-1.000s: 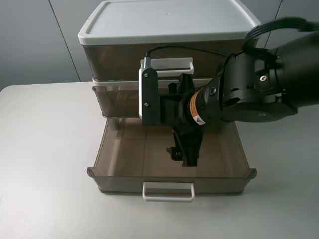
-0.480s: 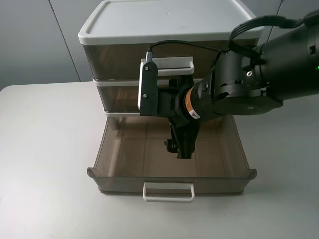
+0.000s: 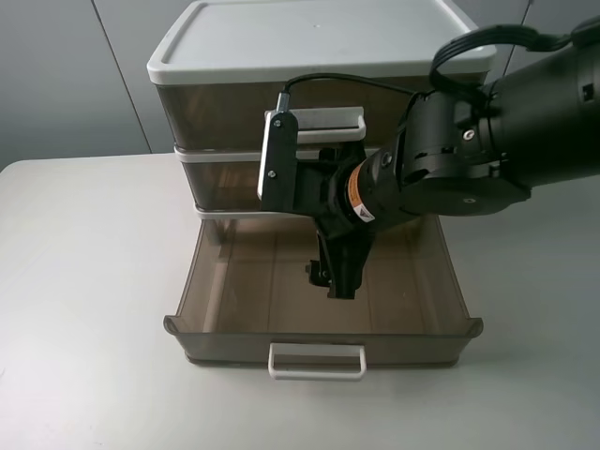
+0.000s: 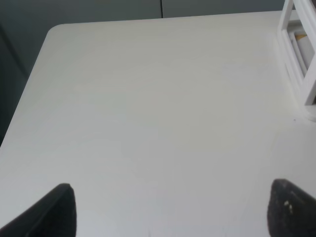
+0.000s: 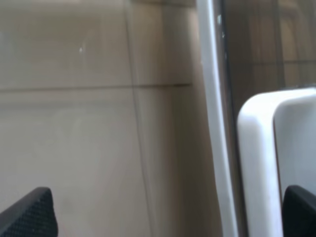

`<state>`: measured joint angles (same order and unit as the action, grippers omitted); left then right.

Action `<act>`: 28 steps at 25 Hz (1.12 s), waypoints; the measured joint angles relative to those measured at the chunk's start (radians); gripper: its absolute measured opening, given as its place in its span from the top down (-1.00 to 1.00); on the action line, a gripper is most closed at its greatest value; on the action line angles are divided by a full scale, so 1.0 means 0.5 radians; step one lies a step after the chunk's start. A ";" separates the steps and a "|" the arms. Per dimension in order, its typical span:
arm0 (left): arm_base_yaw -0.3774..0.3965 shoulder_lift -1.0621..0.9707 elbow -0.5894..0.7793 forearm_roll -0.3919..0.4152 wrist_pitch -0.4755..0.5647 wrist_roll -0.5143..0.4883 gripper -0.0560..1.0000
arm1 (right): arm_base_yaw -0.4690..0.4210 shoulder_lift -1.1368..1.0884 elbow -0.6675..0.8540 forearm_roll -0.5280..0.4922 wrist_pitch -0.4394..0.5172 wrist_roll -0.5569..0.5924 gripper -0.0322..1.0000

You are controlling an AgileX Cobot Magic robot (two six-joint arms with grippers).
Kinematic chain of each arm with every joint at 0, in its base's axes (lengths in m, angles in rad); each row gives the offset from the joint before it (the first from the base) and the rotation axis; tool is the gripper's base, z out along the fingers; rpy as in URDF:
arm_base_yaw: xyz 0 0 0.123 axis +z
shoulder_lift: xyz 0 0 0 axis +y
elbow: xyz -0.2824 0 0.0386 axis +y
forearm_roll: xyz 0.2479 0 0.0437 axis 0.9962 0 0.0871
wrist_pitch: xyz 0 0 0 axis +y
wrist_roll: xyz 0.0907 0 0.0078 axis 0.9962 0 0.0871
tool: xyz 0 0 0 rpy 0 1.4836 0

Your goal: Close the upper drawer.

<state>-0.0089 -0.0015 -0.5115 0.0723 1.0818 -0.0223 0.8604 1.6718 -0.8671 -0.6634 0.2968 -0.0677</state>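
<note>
Step in hand, I think: the very end of the push. The upper drawer [image 3: 220,183] is the middle one in the brown stack, under the tall top drawer [image 3: 216,117] with the white lid [image 3: 309,37]. Its front lines up with the top drawer's front, so it looks shut, or almost shut. The black right arm [image 3: 487,159] hides the middle of it in the high view, so I cannot be sure no small gap remains.

The right gripper [image 3: 335,277] hangs just in front of the stack and points down over the bottom drawer [image 3: 225,342], which sticks far out. Its fingers [image 5: 29,212] are spread wide and hold nothing. Its own camera is very close to brown plastic and a white loop handle [image 5: 256,163]. That is probably the upper drawer's handle, but the picture is too close to tell.

The left gripper [image 4: 175,210] is off to the side over the white table [image 4: 148,98]. Its fingers [image 4: 59,210] are spread wide too, with nothing between them.

Next move, as I see it: a small, straight push on the front if there is any gap, then lift the right arm up and away. It should go gently, because the bottom drawer's walls are close under the fingers and a bump could knock it.
</note>
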 joint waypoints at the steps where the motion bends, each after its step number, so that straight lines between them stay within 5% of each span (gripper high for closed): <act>1: 0.000 0.000 0.000 0.000 0.000 0.000 -0.51 | 0.000 0.000 -0.005 0.035 -0.013 0.000 -0.38; 13: 0.000 0.000 0.000 0.000 0.000 0.000 -0.51 | -0.005 -0.033 -0.007 0.451 -0.230 0.104 -0.38; 28: 0.000 0.000 0.000 0.000 0.000 0.000 -0.51 | -0.005 -0.047 -0.004 0.610 -0.594 0.684 -0.38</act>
<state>-0.0089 -0.0015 -0.5115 0.0723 1.0818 -0.0223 0.8580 1.6483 -0.8690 -0.3586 0.0000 0.2742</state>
